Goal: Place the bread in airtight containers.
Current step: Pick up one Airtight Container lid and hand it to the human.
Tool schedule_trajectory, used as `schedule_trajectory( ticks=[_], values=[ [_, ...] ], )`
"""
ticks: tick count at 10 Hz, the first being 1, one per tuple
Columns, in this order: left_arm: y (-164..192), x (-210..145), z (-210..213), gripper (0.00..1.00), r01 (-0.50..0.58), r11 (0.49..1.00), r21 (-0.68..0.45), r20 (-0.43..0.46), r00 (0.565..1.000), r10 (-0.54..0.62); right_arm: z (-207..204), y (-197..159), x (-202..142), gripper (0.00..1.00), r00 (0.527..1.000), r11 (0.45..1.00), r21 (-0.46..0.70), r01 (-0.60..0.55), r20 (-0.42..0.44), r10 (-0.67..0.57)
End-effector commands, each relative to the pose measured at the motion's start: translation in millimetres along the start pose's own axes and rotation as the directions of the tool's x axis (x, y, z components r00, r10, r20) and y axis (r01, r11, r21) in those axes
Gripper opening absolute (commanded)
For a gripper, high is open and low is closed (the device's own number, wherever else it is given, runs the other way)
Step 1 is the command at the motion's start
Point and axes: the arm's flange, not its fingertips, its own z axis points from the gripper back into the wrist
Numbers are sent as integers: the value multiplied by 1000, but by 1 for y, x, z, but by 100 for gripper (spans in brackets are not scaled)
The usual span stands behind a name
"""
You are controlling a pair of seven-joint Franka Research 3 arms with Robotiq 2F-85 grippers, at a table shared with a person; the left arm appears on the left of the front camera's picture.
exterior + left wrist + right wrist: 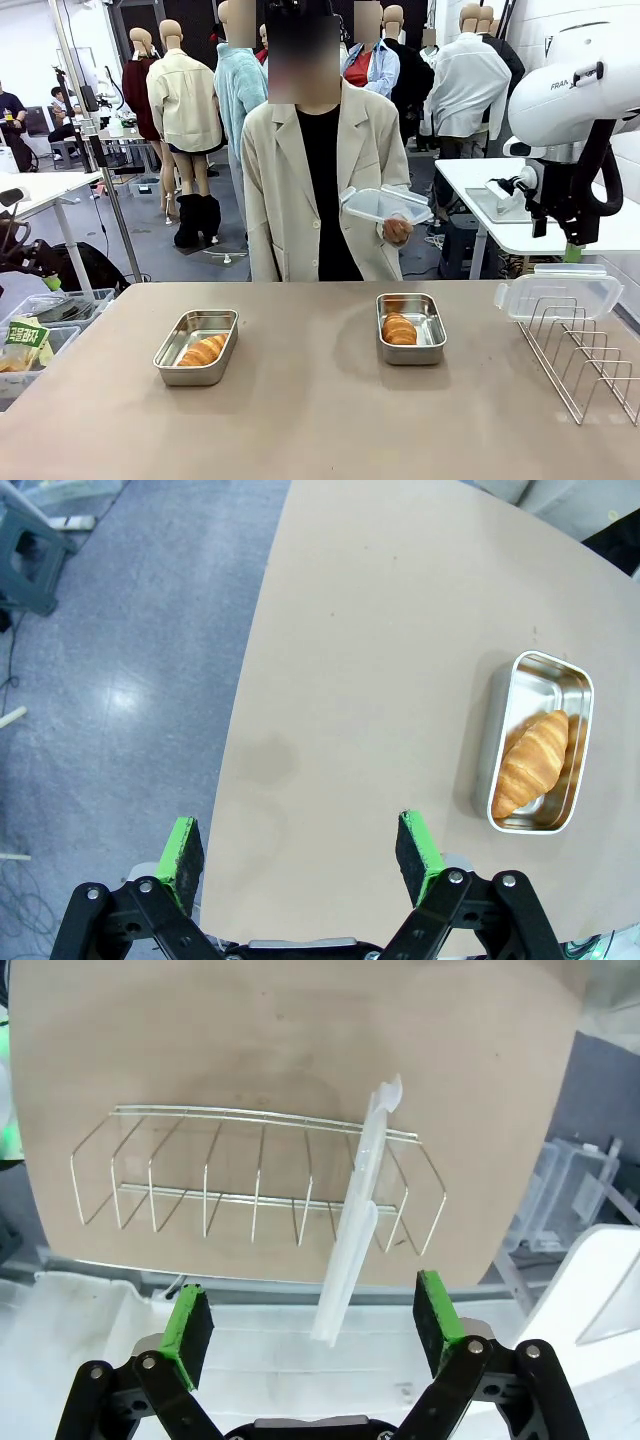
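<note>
The right hand [310,1310] hangs released, jaws wide, over a clear lid [360,1210] standing on edge in the wire rack [257,1165] at the bench's [320,430] three o'clock edge. The left hand [300,845], equally released, hovers at the nine o'clock edge.

One roll [203,350] lies in the steel box [190,377] at ten o'clock, and another roll [399,329] lies in a second steel box [411,357] at two. Lidding looks to be the step in hand, so the next move is probably a straight descent to pinch the lid's thin rim clear of the wires.

The person [310,200] at twelve holds a second lid [385,205]. Mid-bench lies open.

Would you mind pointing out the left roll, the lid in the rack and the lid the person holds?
Left roll [203,350]: front view, middle of its crust.
Rack lid [558,295]: front view, centre of its clear panel.
Held lid [385,204]: front view, centre of its clear panel.
</note>
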Motion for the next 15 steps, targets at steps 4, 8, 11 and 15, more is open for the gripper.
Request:
schedule_trajectory(
  ticks=[4,8,11,15],
  values=[
    [1,0,1,100,-2,1000,0,-3,1000,2,3,3,-2,100,1000,1000,17,-18,5,18],
    [1,0,1,100,-2,1000,0,-3,1000,2,3,3,-2,100,1000,1000,17,-18,5,18],
    [1,0,1,100,-2,1000,0,-3,1000,2,3,3,-2,100,1000,1000,17,-18,5,18],
    [1,0,1,100,-2,1000,0,-3,1000,2,3,3,-2,100,1000,1000,17,-18,5,18]
  ],
)
